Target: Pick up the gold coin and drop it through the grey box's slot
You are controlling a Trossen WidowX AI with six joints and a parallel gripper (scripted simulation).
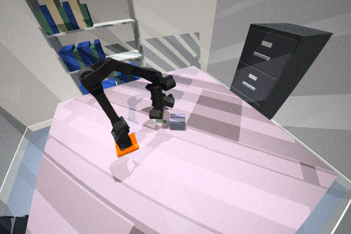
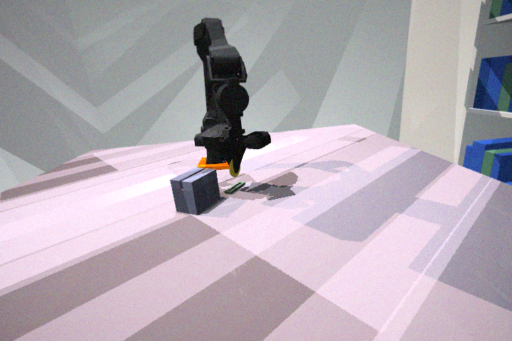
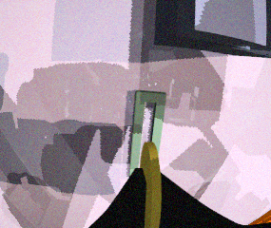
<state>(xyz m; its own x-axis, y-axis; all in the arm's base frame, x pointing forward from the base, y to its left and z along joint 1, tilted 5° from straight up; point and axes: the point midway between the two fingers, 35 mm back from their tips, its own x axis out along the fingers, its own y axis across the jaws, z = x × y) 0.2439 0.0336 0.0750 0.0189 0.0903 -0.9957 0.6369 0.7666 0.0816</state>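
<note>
My gripper (image 2: pixel 233 163) is clamped on the gold coin (image 2: pixel 235 168), holding it on edge so that its lower rim hangs below my fingertips. In the wrist view the coin (image 3: pixel 150 190) sits squeezed between my dark fingers, raised clear of the green holder (image 3: pixel 148 128), which lies on the table (image 2: pixel 345 249) beneath with its groove bare. The grey box (image 2: pixel 195 190) stands just beside the holder (image 2: pixel 235 187), the slot (image 2: pixel 194 173) in its lid facing up. My orange base plate (image 1: pixel 127 148) sits further back
</note>
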